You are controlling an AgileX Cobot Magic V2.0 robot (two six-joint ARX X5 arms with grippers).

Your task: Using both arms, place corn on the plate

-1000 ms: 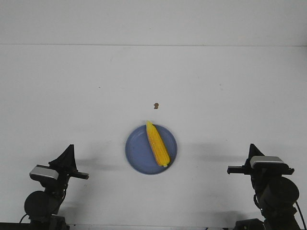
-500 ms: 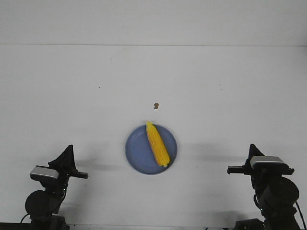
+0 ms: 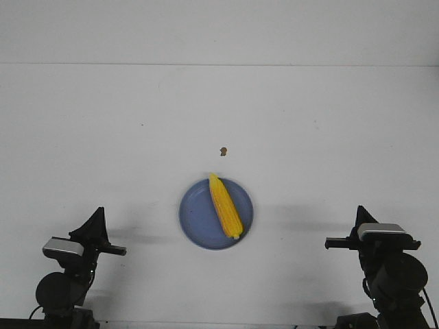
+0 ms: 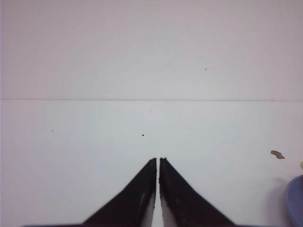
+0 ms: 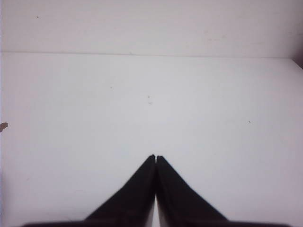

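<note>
The white table (image 3: 219, 110) spreads wide under me, and I take the plate (image 3: 197, 221) as my landmark for everything else. It is round, periwinkle blue with a shallow raised rim, and it sits flat on the table, toward my near edge and roughly midway between my two arms.

My left arm (image 3: 65, 274) is parked well to the left of the plate and nearer to me than it; my right arm (image 3: 387, 271) is parked well to the right of the plate, likewise nearer. Neither touches the plate.

My left gripper (image 4: 157, 161) holds nothing, its two black fingers (image 4: 139, 198) drawn together with only a hairline slit of table showing between them. From that wrist, a sliver of the plate's rim shows at the frame's edge. My right gripper (image 5: 155, 157) is also pressed closed on nothing, tips meeting over bare table.

The corn (image 3: 225, 205) lies on the plate, right of its middle, running diagonally: pointed tip at the plate's far rim, blunt end toward the near right rim.

A small brown speck (image 3: 223, 151) rests on the table just beyond the plate's far edge, apart from it.
</note>
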